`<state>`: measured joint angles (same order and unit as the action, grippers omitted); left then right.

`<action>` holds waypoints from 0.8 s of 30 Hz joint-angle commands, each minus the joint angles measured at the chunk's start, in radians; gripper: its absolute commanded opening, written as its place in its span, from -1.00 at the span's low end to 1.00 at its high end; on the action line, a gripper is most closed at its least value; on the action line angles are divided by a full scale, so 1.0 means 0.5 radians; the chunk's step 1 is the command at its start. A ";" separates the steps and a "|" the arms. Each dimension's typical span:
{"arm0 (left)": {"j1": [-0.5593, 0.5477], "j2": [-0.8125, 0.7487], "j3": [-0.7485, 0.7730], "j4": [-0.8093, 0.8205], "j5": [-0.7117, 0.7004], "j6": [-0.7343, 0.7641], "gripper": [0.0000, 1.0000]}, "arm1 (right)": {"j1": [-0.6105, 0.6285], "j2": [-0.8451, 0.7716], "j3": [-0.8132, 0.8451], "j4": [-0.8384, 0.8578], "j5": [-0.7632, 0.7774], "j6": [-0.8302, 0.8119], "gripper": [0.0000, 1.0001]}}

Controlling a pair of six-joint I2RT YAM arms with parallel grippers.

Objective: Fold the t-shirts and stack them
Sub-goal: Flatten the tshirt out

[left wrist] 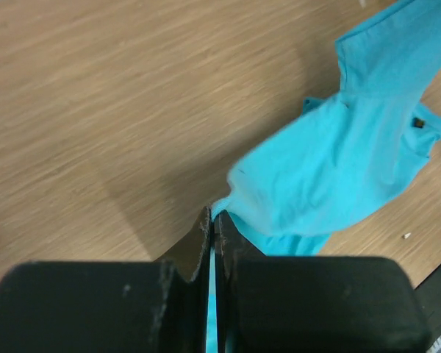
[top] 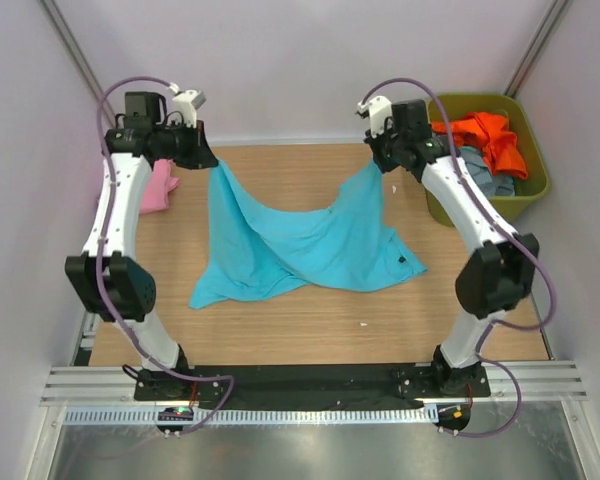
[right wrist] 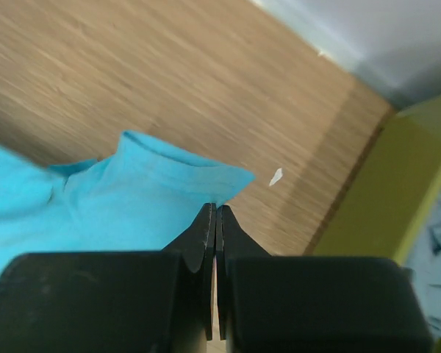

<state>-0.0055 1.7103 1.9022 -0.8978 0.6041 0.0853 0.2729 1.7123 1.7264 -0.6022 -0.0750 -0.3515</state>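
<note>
Two jaw pairs hold the turquoise t-shirt (top: 300,245) aloft: left jaws, approx. 10 o'clock, clamped on one edge; right jaws, approx. 1 o'clock, clamped on the other. Cloth sags btwn them, lower part resting on surface (top: 310,325) centre. Pink t-shirt (top: 160,187) at 9 o'clock; orange tee (top: 495,140) and grey-blue tee (top: 485,175) in olive bin (top: 540,178), 2 o'clock.

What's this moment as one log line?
left gripper: shut on turquoise t-shirt | right gripper: shut on it | middle sags onto table
</note>
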 commanded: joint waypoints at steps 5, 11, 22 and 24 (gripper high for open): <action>0.002 0.380 0.248 -0.287 -0.027 0.115 -1.00 | 0.086 0.334 0.352 -0.304 -0.117 -0.049 -0.98; 0.005 0.368 0.006 -0.254 0.089 0.023 -1.00 | 0.359 0.147 -0.310 -0.382 -0.258 -0.012 -0.97; 0.002 0.491 0.012 -0.300 0.142 0.010 -1.00 | 0.506 0.266 -0.351 -0.312 -0.200 0.068 -0.12; 0.002 0.488 -0.003 -0.281 0.145 -0.005 -1.00 | 0.506 0.257 -0.232 -0.265 -0.090 0.074 -0.08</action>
<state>-0.0055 1.9560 1.8999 -1.0393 0.6453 0.1013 0.5323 1.8732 1.4910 -0.8062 -0.1841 -0.3271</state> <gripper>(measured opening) 0.005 0.452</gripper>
